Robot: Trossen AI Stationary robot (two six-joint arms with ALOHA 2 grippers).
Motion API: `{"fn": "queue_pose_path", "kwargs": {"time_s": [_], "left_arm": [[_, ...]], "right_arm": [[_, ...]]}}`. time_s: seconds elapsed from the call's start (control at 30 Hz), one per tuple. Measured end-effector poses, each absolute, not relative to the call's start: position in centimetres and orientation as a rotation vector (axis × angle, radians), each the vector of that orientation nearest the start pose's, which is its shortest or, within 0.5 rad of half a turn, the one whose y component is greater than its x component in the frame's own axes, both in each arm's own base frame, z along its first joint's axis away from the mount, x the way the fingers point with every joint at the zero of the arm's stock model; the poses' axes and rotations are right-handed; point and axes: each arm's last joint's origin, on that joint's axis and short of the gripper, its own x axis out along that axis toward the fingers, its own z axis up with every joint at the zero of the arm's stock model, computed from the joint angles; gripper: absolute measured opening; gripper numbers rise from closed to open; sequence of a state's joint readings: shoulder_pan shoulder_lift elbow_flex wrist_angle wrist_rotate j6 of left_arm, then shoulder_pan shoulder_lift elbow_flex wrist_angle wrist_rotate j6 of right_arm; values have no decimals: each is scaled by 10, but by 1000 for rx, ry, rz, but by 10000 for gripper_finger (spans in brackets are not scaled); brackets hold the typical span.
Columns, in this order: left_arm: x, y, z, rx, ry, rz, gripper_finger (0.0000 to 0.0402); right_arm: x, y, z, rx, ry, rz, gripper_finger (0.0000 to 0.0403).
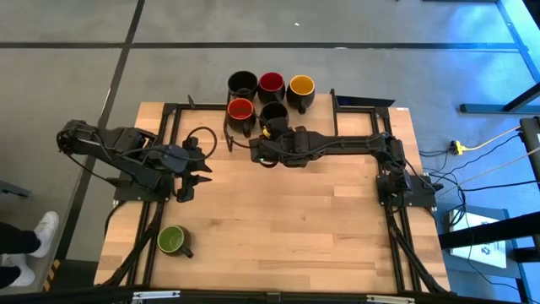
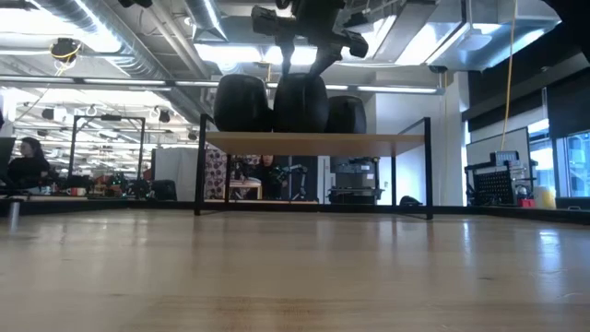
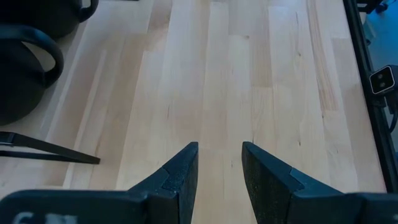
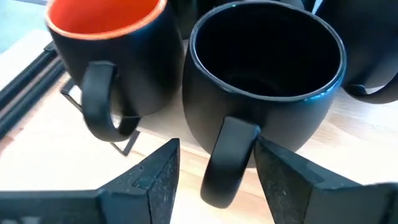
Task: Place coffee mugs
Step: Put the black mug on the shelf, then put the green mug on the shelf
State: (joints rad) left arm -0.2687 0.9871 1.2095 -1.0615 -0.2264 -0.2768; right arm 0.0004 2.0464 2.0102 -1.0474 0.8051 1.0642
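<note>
Five dark mugs stand upright on a raised shelf [image 2: 313, 140] at the table's far edge: black [image 1: 243, 83], dark red [image 1: 271, 83], yellow [image 1: 301, 86], orange-red [image 1: 240, 110] and a second black one [image 1: 273, 112]. The green mug [image 1: 173, 241] stands alone on the table near the left front. My right gripper [image 1: 270, 129] is open at the second black mug [image 4: 267, 68], its fingers on either side of the mug's handle [image 4: 227, 158]. The orange-red mug [image 4: 106, 43] stands beside it. My left gripper [image 3: 219, 149] is open over bare table at the left [image 1: 198, 169]. My right gripper comes at the black mug's handle [image 4: 224, 168] from the near side, one finger [image 4: 149, 177] clearly apart from it. The other finger [image 4: 286, 174] stands right beside the handle; I cannot tell whether it touches. The mug stands upright on the shelf.
The shelf has a black metal frame [image 1: 363, 101] with legs [image 2: 199, 166] on the table's far part. Black rails [image 1: 156, 228] run along both table sides. Dark mugs [image 3: 25, 74] show in the left wrist view. Open wood lies in the table's middle [image 1: 287, 219].
</note>
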Motion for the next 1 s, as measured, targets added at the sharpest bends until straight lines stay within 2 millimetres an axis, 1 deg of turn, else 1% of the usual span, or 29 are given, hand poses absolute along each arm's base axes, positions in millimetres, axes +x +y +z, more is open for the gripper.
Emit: {"fn": "queue_pose_path", "kwargs": {"time_s": [0.17,0.4,0.5,0.6,0.67,0.73,0.8,0.83,0.93,1.0], "left_arm": [[160,-37,365,-55,810,73,118],[160,-37,365,-55,810,73,118],[160,-37,365,-55,810,73,118],[160,-37,365,-55,810,73,118],[160,-37,365,-56,811,71,118],[160,-38,365,-61,814,61,118],[160,-38,365,-67,814,60,118],[160,-38,365,-68,815,60,118],[161,-38,364,-69,820,60,118],[162,-39,364,-87,823,52,118]], "right_arm": [[429,-18,322,490,504,-1124,194],[424,-18,344,493,488,-1115,193],[420,-18,358,484,481,-1108,193],[416,-13,372,478,494,-1076,193],[415,-4,382,481,489,-1026,193],[412,13,394,462,496,-944,193],[409,39,402,409,509,-850,193],[407,53,403,385,519,-807,193],[399,98,396,336,602,-673,193],[393,130,387,346,612,-606,193]]}}
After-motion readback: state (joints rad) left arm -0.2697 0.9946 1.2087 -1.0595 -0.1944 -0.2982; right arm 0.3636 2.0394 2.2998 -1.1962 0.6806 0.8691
